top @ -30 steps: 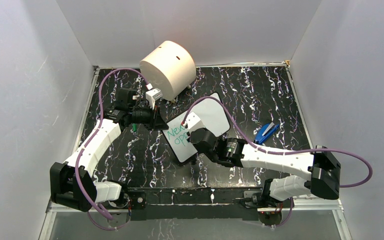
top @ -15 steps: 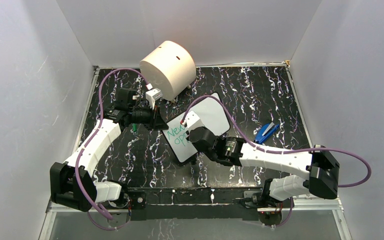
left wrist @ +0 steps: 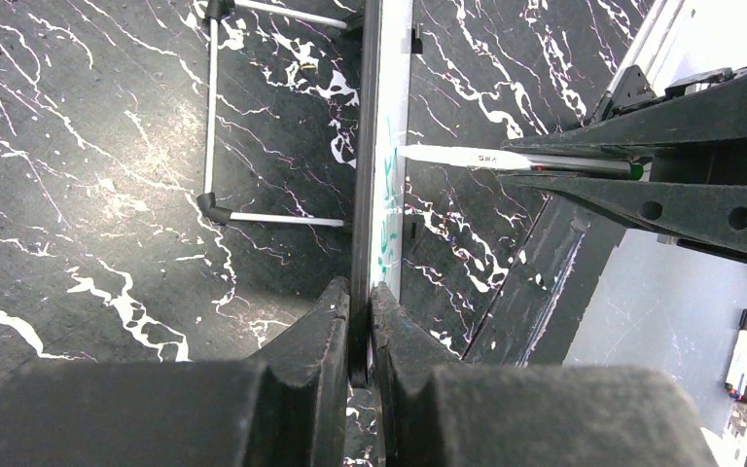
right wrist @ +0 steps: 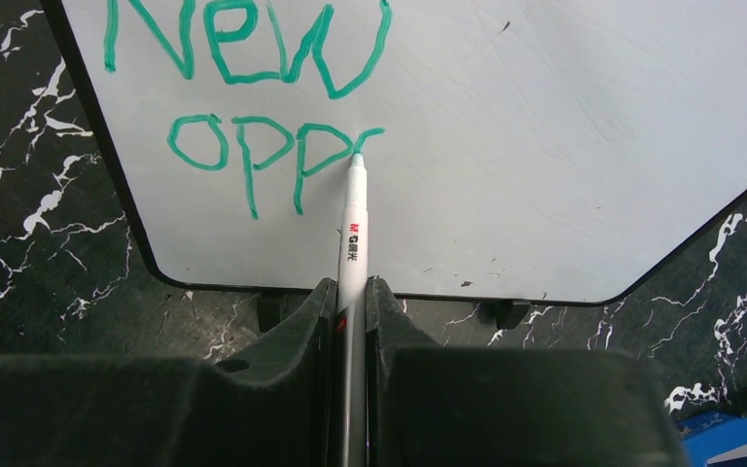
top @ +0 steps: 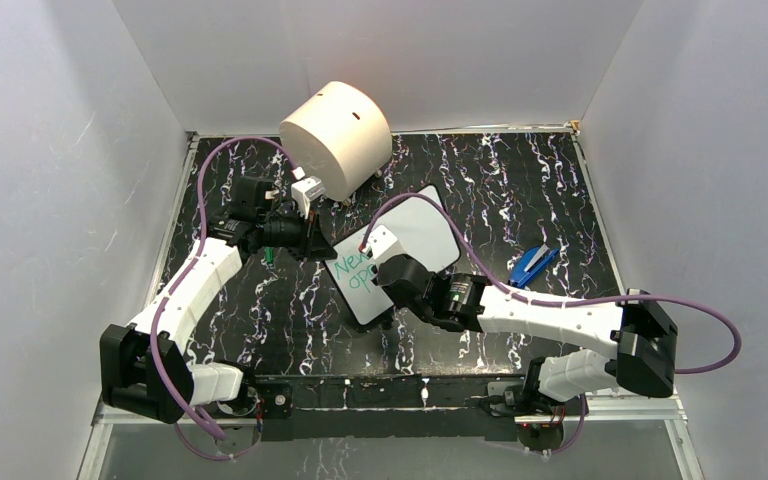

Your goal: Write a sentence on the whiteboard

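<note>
The right gripper is closed on a white marker. The marker's green tip touches the whiteboard at the end of the sentence, which so far reads "New" above "oppr". The left gripper is clamped on the board's left edge, seen edge-on from its wrist, with a wire stand behind the board. The board sits in the middle of the table, between the two grippers, near and right of the cream cylinder. A blue object lies to the board's right, apart from it.
</note>
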Tool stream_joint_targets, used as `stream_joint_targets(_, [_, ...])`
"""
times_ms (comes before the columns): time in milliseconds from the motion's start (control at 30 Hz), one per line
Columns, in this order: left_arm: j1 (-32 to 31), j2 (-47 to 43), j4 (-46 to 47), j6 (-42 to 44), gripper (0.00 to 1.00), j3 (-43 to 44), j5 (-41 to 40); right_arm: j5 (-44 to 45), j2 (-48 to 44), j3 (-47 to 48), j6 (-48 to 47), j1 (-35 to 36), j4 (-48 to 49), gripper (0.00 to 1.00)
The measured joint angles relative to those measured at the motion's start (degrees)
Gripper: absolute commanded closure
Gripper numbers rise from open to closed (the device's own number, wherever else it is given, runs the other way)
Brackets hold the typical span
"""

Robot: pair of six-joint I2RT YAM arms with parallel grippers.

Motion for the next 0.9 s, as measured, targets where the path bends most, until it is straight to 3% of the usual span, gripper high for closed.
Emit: stream_joint_targets(900, [0.0,0.0,-0.02,0.0,1.0,0.0,0.02,2.93,-0.02,-0.02,-0.44,-0.76,-0.11,1.0])
